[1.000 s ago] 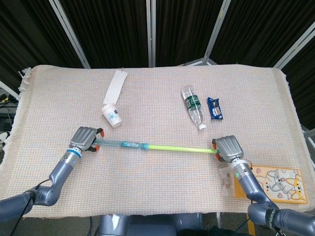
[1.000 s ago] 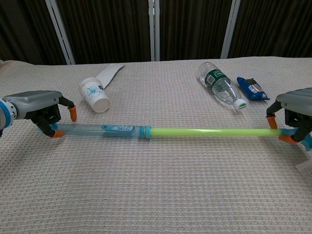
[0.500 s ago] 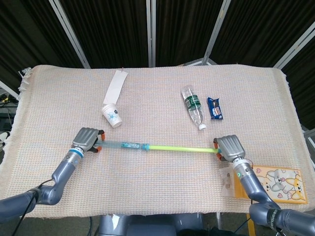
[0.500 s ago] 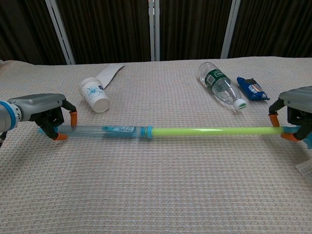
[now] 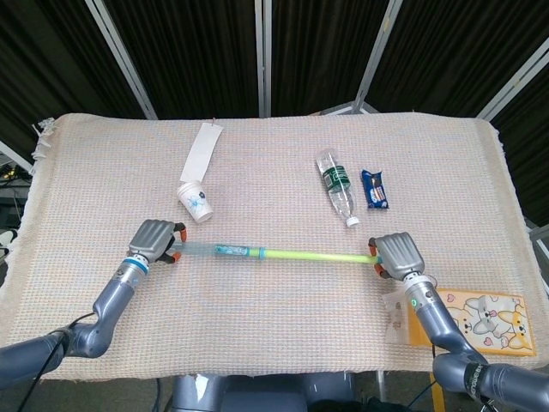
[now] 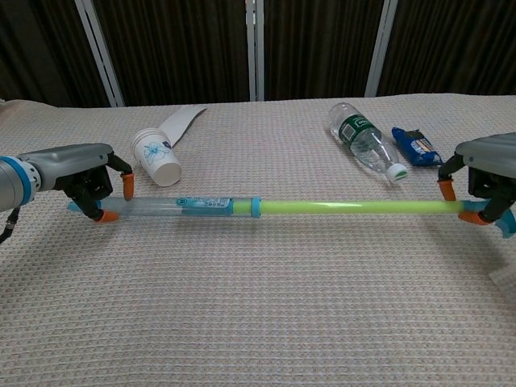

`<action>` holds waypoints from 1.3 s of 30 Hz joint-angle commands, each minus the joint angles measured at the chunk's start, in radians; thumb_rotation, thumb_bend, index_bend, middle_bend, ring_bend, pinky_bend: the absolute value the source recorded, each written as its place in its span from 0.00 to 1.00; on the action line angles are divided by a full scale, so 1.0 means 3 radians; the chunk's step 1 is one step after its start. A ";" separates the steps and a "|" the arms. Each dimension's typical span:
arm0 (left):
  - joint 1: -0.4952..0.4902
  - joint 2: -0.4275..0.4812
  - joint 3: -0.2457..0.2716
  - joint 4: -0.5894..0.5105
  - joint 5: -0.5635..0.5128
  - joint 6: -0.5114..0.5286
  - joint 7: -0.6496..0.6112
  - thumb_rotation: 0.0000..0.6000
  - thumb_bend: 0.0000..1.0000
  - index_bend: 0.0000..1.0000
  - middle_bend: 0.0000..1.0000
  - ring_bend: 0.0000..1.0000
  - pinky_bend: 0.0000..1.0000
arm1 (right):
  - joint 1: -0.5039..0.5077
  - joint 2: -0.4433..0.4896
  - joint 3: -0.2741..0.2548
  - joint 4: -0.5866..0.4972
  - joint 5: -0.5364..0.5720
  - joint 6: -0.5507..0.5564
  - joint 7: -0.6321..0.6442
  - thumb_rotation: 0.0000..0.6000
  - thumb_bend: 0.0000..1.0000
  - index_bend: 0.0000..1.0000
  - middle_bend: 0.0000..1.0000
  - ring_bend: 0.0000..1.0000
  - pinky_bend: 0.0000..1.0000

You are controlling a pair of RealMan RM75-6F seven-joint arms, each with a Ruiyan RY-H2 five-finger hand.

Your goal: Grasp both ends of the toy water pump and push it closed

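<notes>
The toy water pump lies stretched across the near table: a clear blue barrel (image 5: pixel 221 251) (image 6: pixel 189 206) on the left and a yellow-green rod (image 5: pixel 310 255) (image 6: pixel 355 208) running right. My left hand (image 5: pixel 154 241) (image 6: pixel 82 177) grips the barrel's left end with orange-tipped fingers curled round it. My right hand (image 5: pixel 395 255) (image 6: pixel 485 172) grips the rod's right end. In the chest view the pump looks raised a little off the cloth. The rod is still drawn out long.
A paper cup (image 5: pixel 195 202) lies behind the barrel, with a white paper strip (image 5: pixel 200 153) beyond it. A water bottle (image 5: pixel 338 188) and a snack pack (image 5: pixel 375 189) lie behind the rod. A cartoon card (image 5: pixel 472 320) sits at the near right corner.
Both hands have moved inward. The barrel slid right along the rod, so the visible rod is shorter. The pump has lifted slightly.
</notes>
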 commanded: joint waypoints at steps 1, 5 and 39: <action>-0.0043 0.0027 -0.0035 -0.0088 -0.0029 0.0029 0.0034 1.00 0.44 0.80 0.91 0.88 0.98 | 0.0029 -0.0007 0.0020 -0.0030 0.0027 -0.0002 -0.0039 1.00 0.43 0.68 1.00 1.00 1.00; -0.0107 0.0019 -0.0069 -0.0196 -0.0077 0.0060 0.0116 1.00 0.44 0.81 0.91 0.88 0.98 | 0.0091 -0.0047 0.0069 -0.0068 0.0076 -0.0006 -0.0094 1.00 0.43 0.68 1.00 1.00 1.00; -0.0365 -0.0185 -0.0090 -0.0341 -0.0343 0.0235 0.0289 1.00 0.26 0.21 0.89 0.85 0.94 | 0.0438 -0.0389 0.0137 -0.0106 0.0413 0.0112 -0.0460 1.00 0.03 0.11 1.00 1.00 1.00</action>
